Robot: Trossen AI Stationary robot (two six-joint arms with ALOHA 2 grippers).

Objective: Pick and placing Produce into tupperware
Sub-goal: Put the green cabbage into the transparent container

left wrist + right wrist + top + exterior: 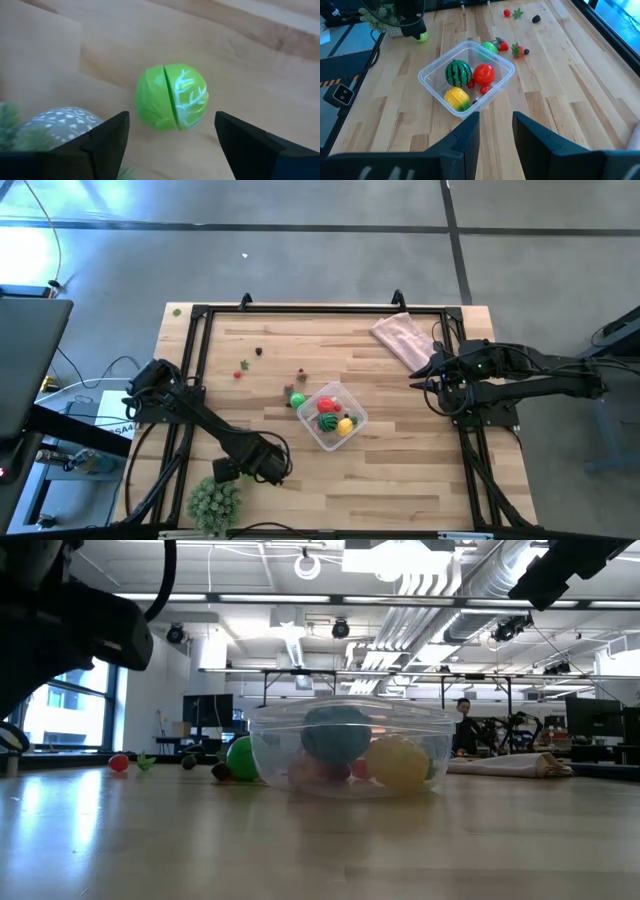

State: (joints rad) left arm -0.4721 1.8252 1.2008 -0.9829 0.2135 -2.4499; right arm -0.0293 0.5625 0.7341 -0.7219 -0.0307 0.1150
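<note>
Cabbage point(172, 97), a small light-green toy ball with a seam down its middle and pale painted veins, lay on the table point(400, 480) straight ahead of the left gripper point(170, 142). Its fingers point(107, 137) stood wide apart, one to each side of the ball and touching nothing. In the high view that gripper point(232, 470) hung low at the near left of the table, just beside the spiky plant point(214, 502) in its patterned pot point(62, 120).

Judged by its look, the cabbage was hard, hollow plastic: light, stiff, smooth and ready to roll. The seam suggested two halves that could part, so the surest hold was probably across the widest part, with one pad on each half pressing them together.

Farther out, the tub point(331, 416) sat mid-table, already holding a striped melon point(458, 73), a red piece point(484, 73) and a yellow piece point(457, 98). Another green ball point(297, 399) rested against its outer wall, with small red and dark pieces scattered beyond.

At the far right, beside the pink cloth point(403, 336), the right gripper point(496, 125) waited above the table, its fingers narrowly parted and empty.
</note>
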